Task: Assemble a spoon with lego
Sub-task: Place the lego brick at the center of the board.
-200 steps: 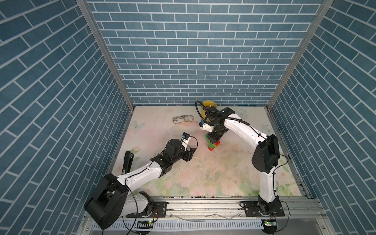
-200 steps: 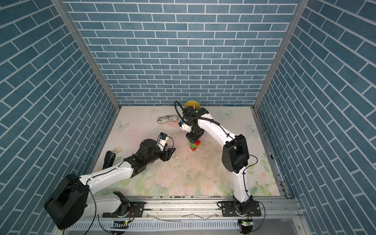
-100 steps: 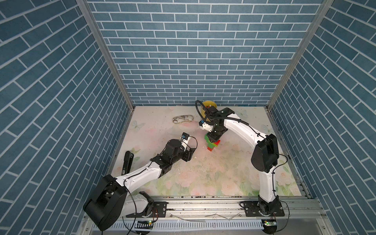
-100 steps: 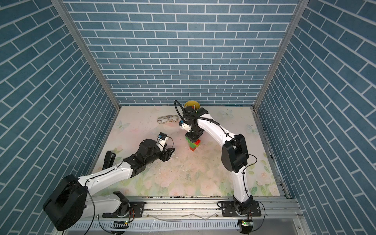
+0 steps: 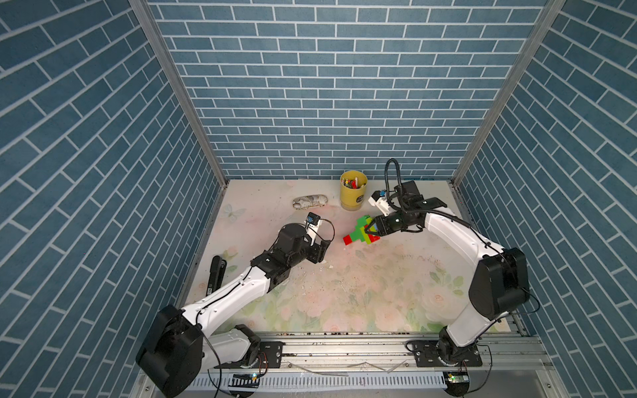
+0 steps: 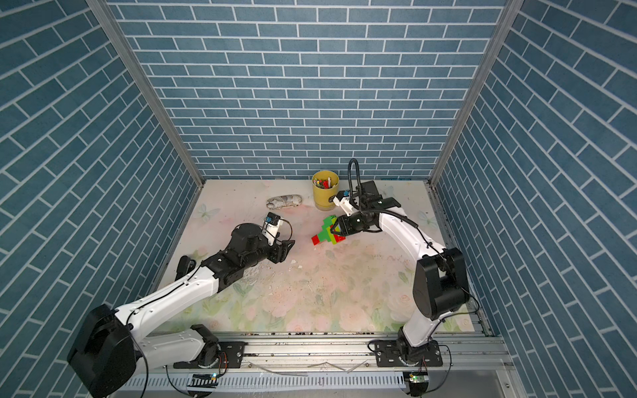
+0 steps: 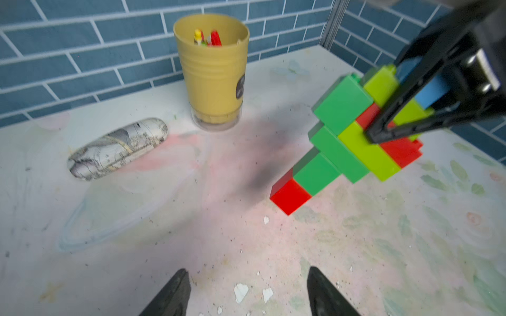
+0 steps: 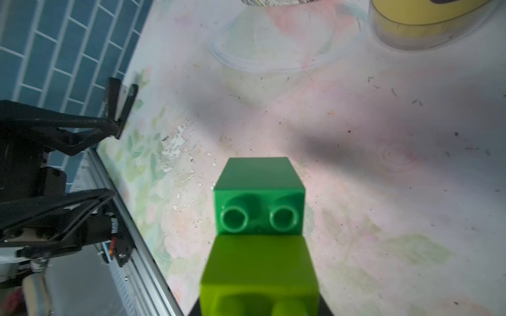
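The right jaws are clamping 1 lego spoon by its wide head, stem pointing ahead of them. The left jaws are gaping, empty, facing it; 1 yellow cup and 1 patterned case are sitting beyond.

Spoon, tip: the right gripper is covering most of the light-blue brick in your left wrist view.
Spoon, stem: in your right wrist view the green brick is hiding the red end, while the lime brick is blurring and running off the frame.
Left gripper: you are seeing only two fingertips; the rest is falling outside the frame.
Yellow cup: its contents are reading too small for you to name in both top views.
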